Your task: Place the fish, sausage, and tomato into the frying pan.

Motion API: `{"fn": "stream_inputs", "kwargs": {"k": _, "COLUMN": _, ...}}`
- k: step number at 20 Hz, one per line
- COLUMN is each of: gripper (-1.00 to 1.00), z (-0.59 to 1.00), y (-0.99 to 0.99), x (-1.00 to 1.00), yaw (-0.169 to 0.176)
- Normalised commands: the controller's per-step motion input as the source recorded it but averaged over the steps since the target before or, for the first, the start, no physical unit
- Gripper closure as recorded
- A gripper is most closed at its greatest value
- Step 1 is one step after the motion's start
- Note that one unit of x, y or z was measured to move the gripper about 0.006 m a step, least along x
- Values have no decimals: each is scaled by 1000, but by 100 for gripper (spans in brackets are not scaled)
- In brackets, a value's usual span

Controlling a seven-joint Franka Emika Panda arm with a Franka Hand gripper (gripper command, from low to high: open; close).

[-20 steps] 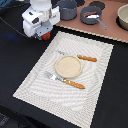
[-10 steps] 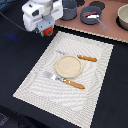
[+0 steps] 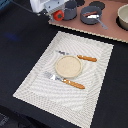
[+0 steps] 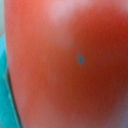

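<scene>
The red tomato (image 3: 59, 15) hangs at my gripper (image 3: 55, 14) at the back of the exterior view's left, just beside the dark-grey pot (image 3: 70, 9). In the wrist view the tomato (image 4: 65, 65) fills the picture as a red blur, and my fingers are hidden. The gripper is shut on the tomato. The grey frying pan (image 3: 84, 12) stands further to the exterior view's right, its handle (image 3: 102, 23) pointing forward. A small pale shape and a reddish shape (image 3: 90, 16) lie in it, too small to tell as fish or sausage.
A tan plate (image 3: 68, 65) sits on a striped placemat (image 3: 40, 82), with orange-handled cutlery behind it (image 3: 86, 58) and in front of it (image 3: 74, 84). A beige bowl (image 3: 123, 17) stands on the brown board (image 3: 107, 31) at the back.
My gripper has moved toward the back and the exterior view's right, carrying the tomato from over the dark table to beside the pot.
</scene>
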Motion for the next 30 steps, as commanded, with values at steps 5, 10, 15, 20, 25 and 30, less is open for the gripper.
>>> {"fn": "stream_inputs", "kwargs": {"k": 5, "gripper": 100, "z": 1000, "y": 499, "x": 997, "yaw": -9}}
{"fn": "stream_inputs", "kwargs": {"k": 10, "gripper": 100, "z": 693, "y": 509, "x": 986, "yaw": 0}}
{"fn": "stream_inputs", "kwargs": {"k": 15, "gripper": 100, "z": 275, "y": 554, "x": 951, "yaw": 0}}
{"fn": "stream_inputs", "kwargs": {"k": 20, "gripper": 100, "z": -2, "y": 607, "x": 875, "yaw": 0}}
{"fn": "stream_inputs", "kwargs": {"k": 25, "gripper": 100, "z": -87, "y": 680, "x": 701, "yaw": 0}}
{"fn": "stream_inputs", "kwargs": {"k": 30, "gripper": 100, "z": -130, "y": 621, "x": 494, "yaw": 0}}
